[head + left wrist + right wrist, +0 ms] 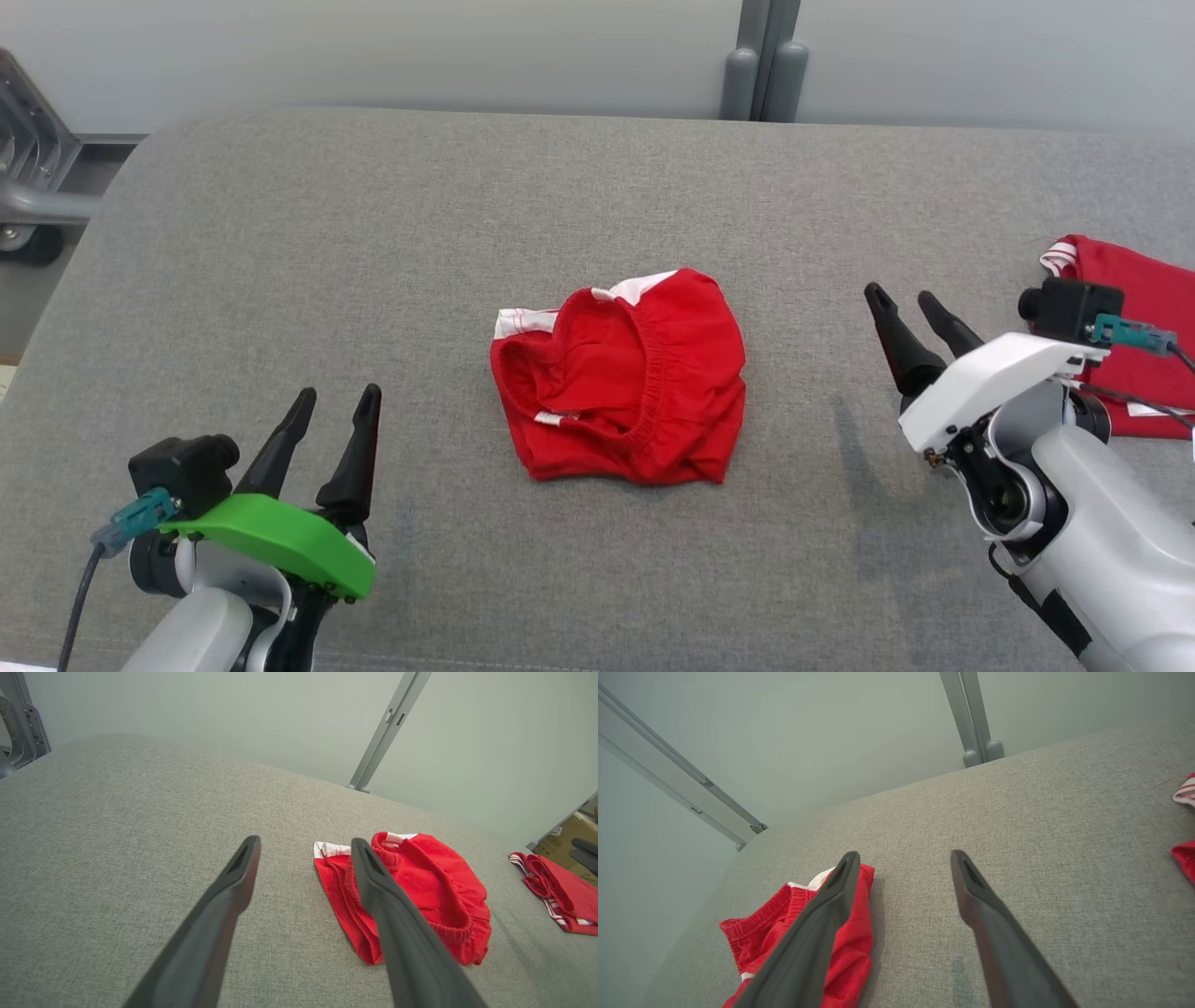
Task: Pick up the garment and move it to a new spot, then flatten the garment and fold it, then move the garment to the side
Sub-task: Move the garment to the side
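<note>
Bunched red garment [621, 378] on the surface [373, 233], open empty left tool [338, 397] to its left, open empty right tool [904, 294] to its right: awaiting either pickup or flattening, both likely needing a clean edge pinch.

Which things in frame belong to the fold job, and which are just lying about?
Job:
- crumpled red shorts, mid-table
- grey fabric table
- left hand and right hand, both open and empty

Lying about:
- second red garment, at the table's right edge
- metal rack, far left
- cardboard box, off the right end
</note>
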`<state>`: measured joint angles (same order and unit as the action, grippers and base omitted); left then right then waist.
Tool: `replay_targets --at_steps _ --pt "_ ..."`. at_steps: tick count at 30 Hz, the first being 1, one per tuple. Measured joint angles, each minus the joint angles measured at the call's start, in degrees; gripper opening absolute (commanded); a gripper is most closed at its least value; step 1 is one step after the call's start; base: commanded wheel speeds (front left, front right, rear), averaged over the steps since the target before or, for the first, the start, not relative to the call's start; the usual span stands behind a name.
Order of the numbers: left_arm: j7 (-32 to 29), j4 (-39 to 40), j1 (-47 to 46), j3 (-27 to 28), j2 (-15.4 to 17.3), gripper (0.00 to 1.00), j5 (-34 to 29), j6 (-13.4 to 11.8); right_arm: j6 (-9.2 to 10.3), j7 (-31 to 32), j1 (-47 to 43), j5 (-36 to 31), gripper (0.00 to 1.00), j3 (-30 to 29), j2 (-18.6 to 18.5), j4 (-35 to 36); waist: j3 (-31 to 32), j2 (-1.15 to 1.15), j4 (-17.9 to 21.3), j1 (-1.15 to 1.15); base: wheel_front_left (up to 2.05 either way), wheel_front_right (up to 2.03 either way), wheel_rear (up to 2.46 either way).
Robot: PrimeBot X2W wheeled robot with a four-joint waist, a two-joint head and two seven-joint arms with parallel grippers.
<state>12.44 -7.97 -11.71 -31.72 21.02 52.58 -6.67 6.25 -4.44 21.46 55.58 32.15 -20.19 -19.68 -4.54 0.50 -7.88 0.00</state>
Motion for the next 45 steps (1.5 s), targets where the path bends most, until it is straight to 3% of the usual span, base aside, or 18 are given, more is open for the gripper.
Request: replay_targets --at_steps 14,24,45 --pt "0.0 1.3 0.0 -0.4 -0.2 1.00 -0.9 -0.4 0.16 -0.2 -3.2 1.6 1.00 0.7 0.4 2.9 -0.6 0.00 -0.7 0.00 0.00 0.00 0.00" --pt "-0.4 1.4 0.0 -1.2 -0.5 1.00 -1.4 -0.4 -1.22 0.6 -4.9 5.1 1.00 1.1 2.5 -0.1 -1.2 0.00 -3.8 0.00 0.00 0.00 0.00" --pt "-1.6 1.6 -0.2 -1.3 -0.3 1.00 -2.5 -0.4 -6.71 0.8 -5.1 12.1 1.00 -1.9 7.9 -9.5 -3.8 0.00 -10.2 0.00 0.00 0.00 0.00"
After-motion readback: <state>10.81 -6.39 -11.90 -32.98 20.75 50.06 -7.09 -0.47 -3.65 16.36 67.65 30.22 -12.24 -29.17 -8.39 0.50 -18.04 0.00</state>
